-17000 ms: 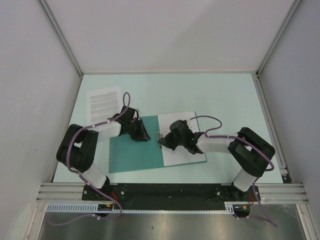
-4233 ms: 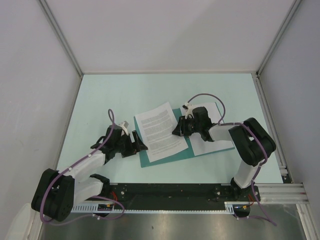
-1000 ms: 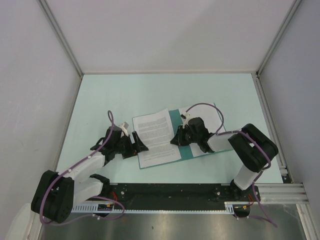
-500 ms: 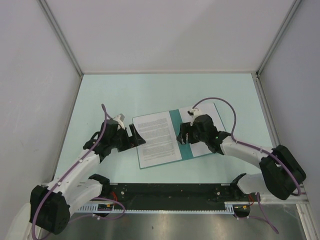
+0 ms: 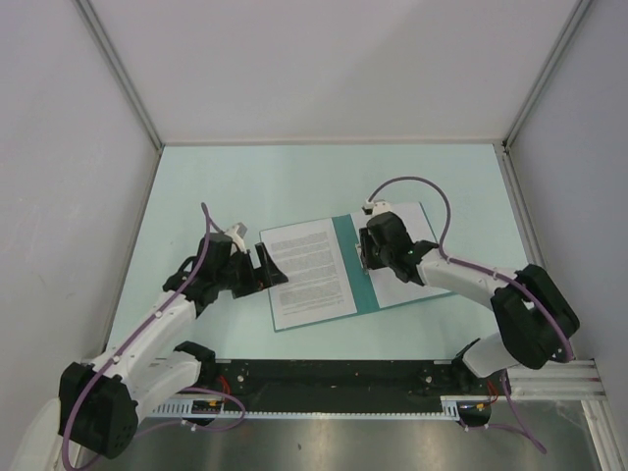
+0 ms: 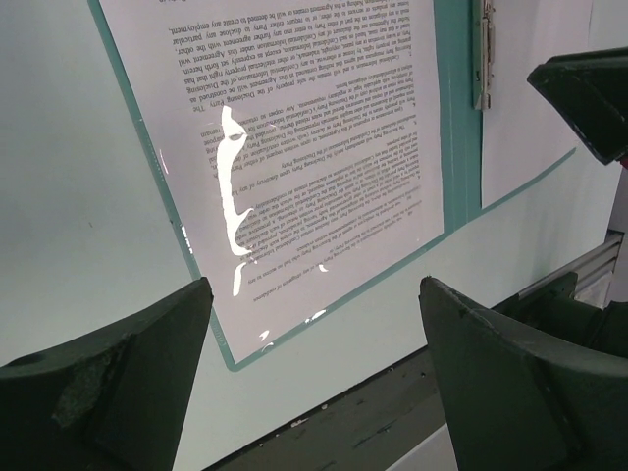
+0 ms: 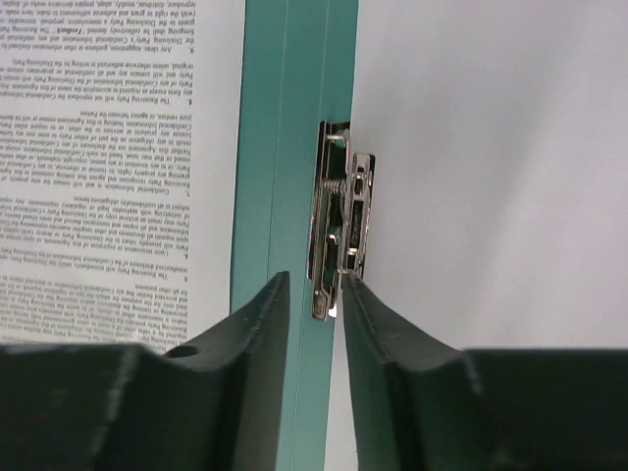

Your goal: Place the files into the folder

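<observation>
Two thin white paper sheets lie in the open teal card folder (image 5: 355, 285) on the mint worktop (image 5: 294, 182): the printed sheet (image 5: 306, 273) left, the nearly blank sheet (image 5: 420, 224) right. Securing them looks like the step in hand. Next, the right gripper (image 7: 314, 285) probably needs a careful squeeze on the silver spring clip (image 7: 337, 226). The right wrist view shows it closest, with narrow fingers around its end and the grip uncertain. The left gripper (image 5: 267, 265) fingers gape wide, empty.

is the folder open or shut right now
Open: the folder lies spread flat, inside up, printed sheet on its left half, blank sheet on its right.
</observation>
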Motion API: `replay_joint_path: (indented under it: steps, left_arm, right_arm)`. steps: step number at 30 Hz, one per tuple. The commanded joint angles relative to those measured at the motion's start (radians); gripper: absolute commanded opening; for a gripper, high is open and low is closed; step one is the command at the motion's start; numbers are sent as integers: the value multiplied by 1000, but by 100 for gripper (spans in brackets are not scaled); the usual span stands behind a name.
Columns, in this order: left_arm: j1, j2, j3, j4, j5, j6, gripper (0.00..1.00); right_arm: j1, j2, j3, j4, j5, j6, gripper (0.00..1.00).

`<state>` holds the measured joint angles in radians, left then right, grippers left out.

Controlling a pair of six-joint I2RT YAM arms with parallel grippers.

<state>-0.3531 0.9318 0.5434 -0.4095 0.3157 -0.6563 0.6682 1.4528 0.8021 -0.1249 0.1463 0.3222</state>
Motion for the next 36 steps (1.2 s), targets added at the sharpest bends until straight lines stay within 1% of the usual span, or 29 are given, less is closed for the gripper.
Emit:
replay_joint_path:
  steps: [1,4,8,20,21,25,29,34,36]
  left_arm:
    - [0,-37,-29,5,28,-22,93]
    - [0,-44,-45,9,33,-25,93]
    - [0,-44,-57,20,39,-28,93]
    - [0,-25,-62,38,40,-32,92]
    - [0,-25,-63,40,40,-34,92]
    - [0,-27,-68,35,26,-40,92]
    - [0,-34,-66,17,-20,-63,93]
    - [2,-45,-68,-6,-90,-97,93]
    - [3,-42,-71,-14,-110,-114,94]
  right_arm:
    - [18,73,100,-28,87,-52,29]
    - [33,132,140,-38,124,-80,31]
    - [42,211,187,-53,136,-95,33]
    - [71,325,236,-61,145,-92,28]
    - [74,333,238,-62,150,-92,25]
    - [91,359,241,-76,194,-78,24]
    - [125,400,247,-104,284,-31,22]
    - [165,466,279,-162,384,18,13]
    - [166,488,282,-168,391,32,8]
